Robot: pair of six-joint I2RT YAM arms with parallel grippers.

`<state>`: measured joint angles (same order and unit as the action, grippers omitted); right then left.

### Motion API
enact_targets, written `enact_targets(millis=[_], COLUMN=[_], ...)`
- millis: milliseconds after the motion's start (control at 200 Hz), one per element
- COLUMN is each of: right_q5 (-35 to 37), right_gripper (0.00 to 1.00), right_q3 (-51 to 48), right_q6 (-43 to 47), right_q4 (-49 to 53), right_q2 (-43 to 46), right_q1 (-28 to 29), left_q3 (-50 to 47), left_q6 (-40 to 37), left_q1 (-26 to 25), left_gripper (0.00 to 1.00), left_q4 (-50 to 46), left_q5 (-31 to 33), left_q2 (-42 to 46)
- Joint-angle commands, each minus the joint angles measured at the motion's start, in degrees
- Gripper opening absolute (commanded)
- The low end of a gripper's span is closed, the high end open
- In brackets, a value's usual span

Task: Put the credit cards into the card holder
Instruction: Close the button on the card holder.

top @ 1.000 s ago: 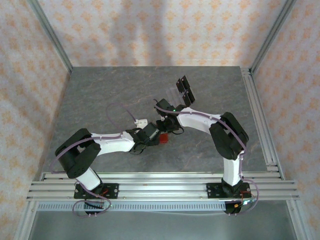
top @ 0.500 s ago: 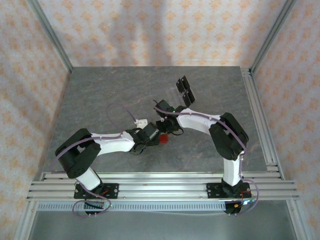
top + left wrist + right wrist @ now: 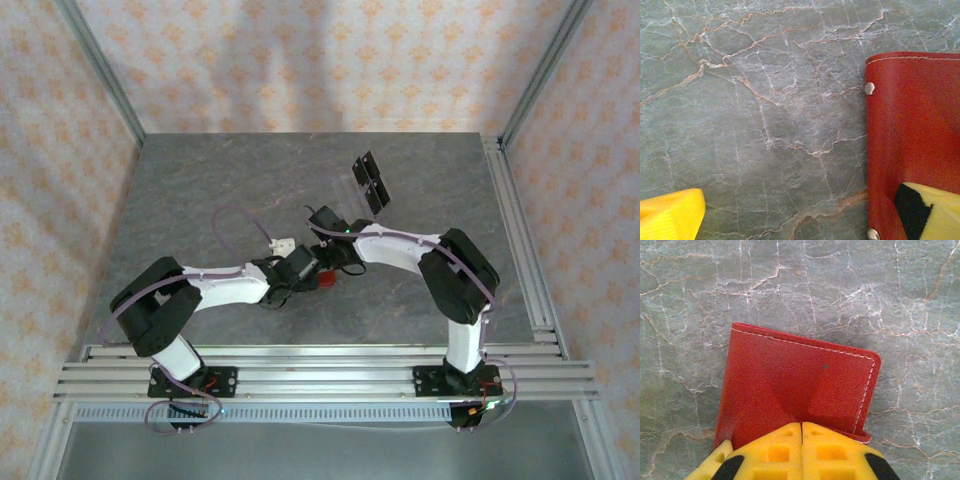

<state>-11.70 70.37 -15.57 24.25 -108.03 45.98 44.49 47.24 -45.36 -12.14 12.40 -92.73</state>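
The card holder [image 3: 795, 385] is a red wallet lying flat on the marble table, and it also appears as the card holder [image 3: 915, 130] and the card holder [image 3: 323, 282]. My right gripper [image 3: 801, 427] is shut, its yellow fingertips [image 3: 830, 450] pressed together at the wallet's near edge, where the leather creases. My left gripper [image 3: 800, 220] stands wide open: one finger [image 3: 670, 215] is over bare table, the other [image 3: 940, 210] lies on the wallet. Both the left gripper [image 3: 303, 275] and the right gripper [image 3: 327, 262] meet at the wallet. I cannot make out the credit cards clearly.
A small dark two-piece stand [image 3: 368, 180] with something pale and thin between its parts sits behind the grippers toward the back. Metal rails [image 3: 520, 240] run along the table's right side and near edge. Bare marble [image 3: 200, 190] spreads to the left and back.
The right wrist has shifted slightly left and lower over the wallet, so less red shows from above. The left arm has held still.
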Motion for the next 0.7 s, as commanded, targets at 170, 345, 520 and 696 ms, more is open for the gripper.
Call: enact_targets(millis=[170, 345, 520, 696], right_q5=[-4.1, -4.2, -4.2, -4.2], right_gripper=[0.0, 0.0, 0.02, 0.28], right_q3=[-7.8, -11.2, -12.2, -6.9], right_q6=[-1.4, -1.8, -2.4, -3.2], right_q4=[4.3, 3.7, 3.1, 4.0], right_q2=[-5.1, -4.6, -4.1, -1.8], right_q1=[2.9, 2.9, 2.9, 2.7], left_q3=[-0.6, -0.7, -0.6, 0.2], left_q6=[0.0, 0.0, 0.0, -0.4], left_q1=[0.1, 0.1, 0.2, 0.2], left_gripper=[1.0, 1.0, 1.0, 1.0], left_q4=[-0.5, -0.8, -0.9, -1.8], left_q5=[1.2, 1.3, 1.5, 2.2], left_q2=[-0.2, 0.2, 0.2, 0.6])
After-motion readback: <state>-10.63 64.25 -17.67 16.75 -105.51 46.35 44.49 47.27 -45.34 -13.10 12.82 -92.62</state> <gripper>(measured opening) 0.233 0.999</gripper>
